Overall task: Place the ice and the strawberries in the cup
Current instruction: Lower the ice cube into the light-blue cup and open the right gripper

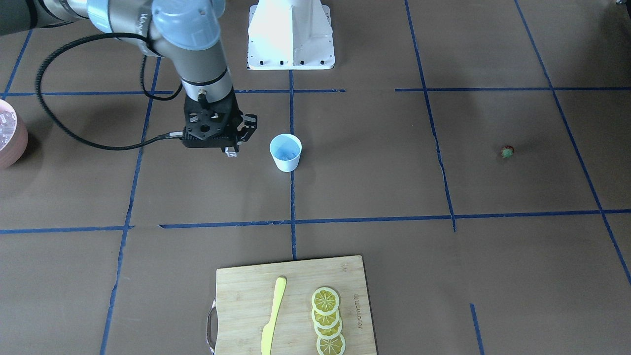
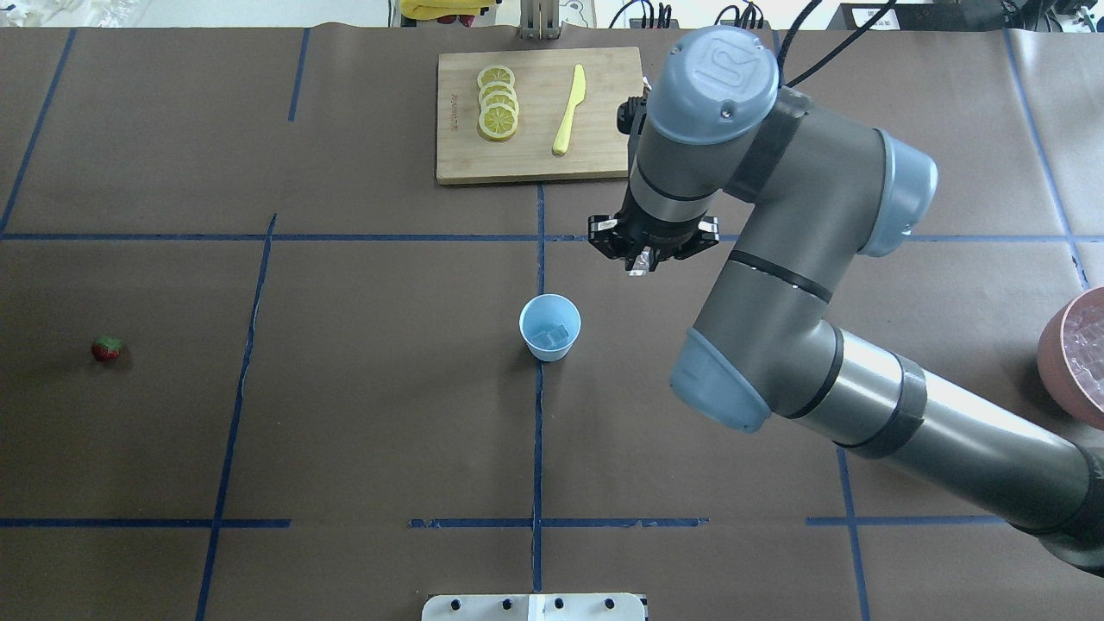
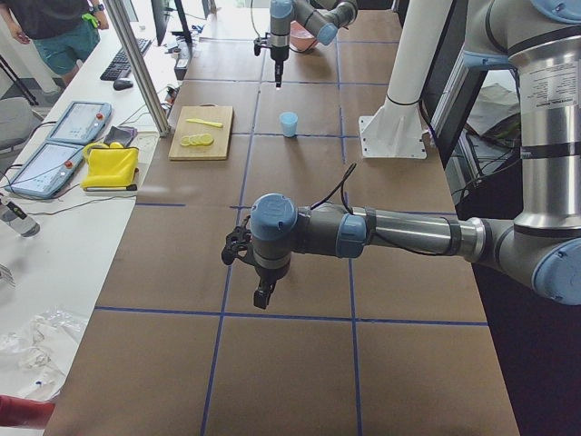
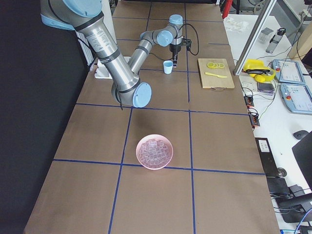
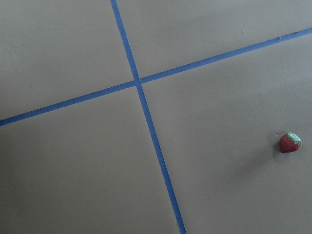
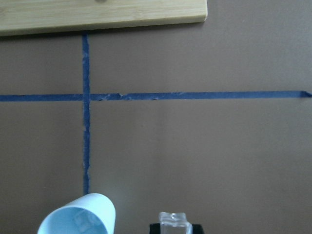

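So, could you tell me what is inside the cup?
Inside the cup, clear ice cubes lie at the bottom; its wall hides part of the floor. The strawberry lies outside.

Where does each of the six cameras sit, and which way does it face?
Front-facing: across the table, facing the robot, above the cup; right arm.
Overhead: behind the robot, looking down; right arm, right gripper.
Exterior left: table's left end; left arm near.
Exterior right: table's right end; bowl near, right arm.
Left wrist: down on the strawberry; no body.
Right wrist: down on cup, gripped ice cube.
Front-facing and overhead share the cutting board.
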Controlling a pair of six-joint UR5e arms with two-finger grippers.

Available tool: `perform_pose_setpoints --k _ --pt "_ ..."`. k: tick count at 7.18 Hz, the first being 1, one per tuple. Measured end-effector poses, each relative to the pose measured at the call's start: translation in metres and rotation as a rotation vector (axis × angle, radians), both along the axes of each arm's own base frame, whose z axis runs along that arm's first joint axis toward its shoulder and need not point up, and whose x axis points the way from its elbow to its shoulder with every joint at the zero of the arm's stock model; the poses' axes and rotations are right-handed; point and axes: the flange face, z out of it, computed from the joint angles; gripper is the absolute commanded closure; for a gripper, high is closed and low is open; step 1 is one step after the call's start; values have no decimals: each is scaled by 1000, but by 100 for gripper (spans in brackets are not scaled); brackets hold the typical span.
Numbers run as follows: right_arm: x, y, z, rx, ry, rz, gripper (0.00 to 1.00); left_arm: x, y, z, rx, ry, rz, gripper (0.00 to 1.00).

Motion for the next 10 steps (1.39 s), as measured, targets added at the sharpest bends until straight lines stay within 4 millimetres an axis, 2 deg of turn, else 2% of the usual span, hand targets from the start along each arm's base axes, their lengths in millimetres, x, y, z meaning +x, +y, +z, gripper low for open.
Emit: perform_pose_setpoints --k 2,4,5,6,10 --pt "-41 21 -24 -19 2 29 99 0 0 0 0 0 0 0" --pt "-74 29 -38 -31 18 48 95 0 1 1 -2 0 0 0" --pt "-82 33 -41 -31 23 51 58 0 1 1 -2 0 -1 0" --pt "-86 36 -41 -29 27 54 1 0 1 1 -2 -1 -1 0" --pt "-97 43 -37 21 56 65 1 0 0 1 -2 0 0 0"
